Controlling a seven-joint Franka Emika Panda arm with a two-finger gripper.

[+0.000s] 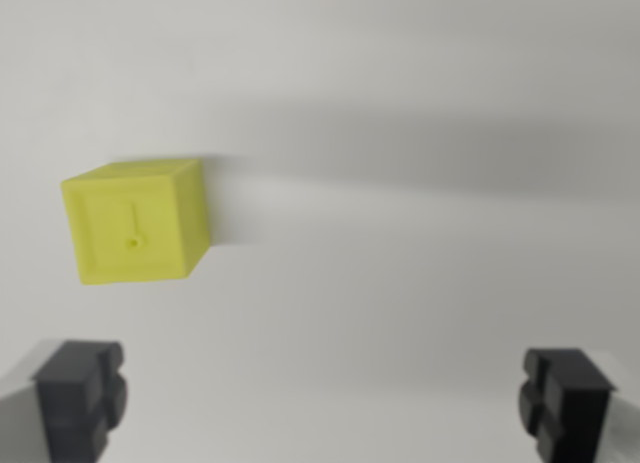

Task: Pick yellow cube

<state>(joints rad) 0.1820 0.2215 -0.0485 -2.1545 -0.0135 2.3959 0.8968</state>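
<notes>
Item 1: yellow cube (pixel 135 223). One piece, bright yellow-green, resting on the worktop (pixel 400 283). It sat ahead of the jaws, toward the wrist view's left, lying above and slightly inboard of the left-hand finger pad and well apart from the right-hand one. It was outside the gap between the pads, touched by neither. The face turned to the camera carried a shallow recessed border, a small round hole near its middle and a thin line running up from that hole. A narrower side face showed on its right, in shade. The cube stood slightly rotated, its edges not square to the picture.

Item 2: gripper (pixel 325 403). The jaws were spread wide, with nothing between them. Two dark grey ribbed finger pads (pixel 82 398) showed at the bottom corners of the wrist view, one at each side, both cut off by the lower edge. Pale metal-coloured parts showed just outboard of each pad.

Item 3: worktop. Plain white, matte, without marks. A broad soft shadow band crossed it beyond the cube, running toward the wrist view's right; a smaller shadow lay just beside the cube's right face.
</notes>
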